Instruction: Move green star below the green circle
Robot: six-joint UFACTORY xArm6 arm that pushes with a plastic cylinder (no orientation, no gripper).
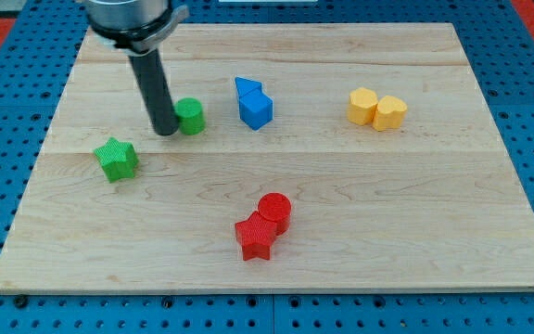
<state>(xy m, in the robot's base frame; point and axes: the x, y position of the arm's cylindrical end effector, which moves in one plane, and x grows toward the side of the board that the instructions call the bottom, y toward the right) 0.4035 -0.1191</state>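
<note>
The green star lies on the wooden board at the view's left. The green circle sits up and to the right of it. My tip rests on the board right against the green circle's left side, up and to the right of the green star and apart from it. The rod rises from the tip toward the view's top left.
A blue triangle and a blue cube sit together right of the green circle. Two yellow blocks lie at the upper right. A red circle and a red star touch near the bottom centre. The wooden board sits on a blue pegboard.
</note>
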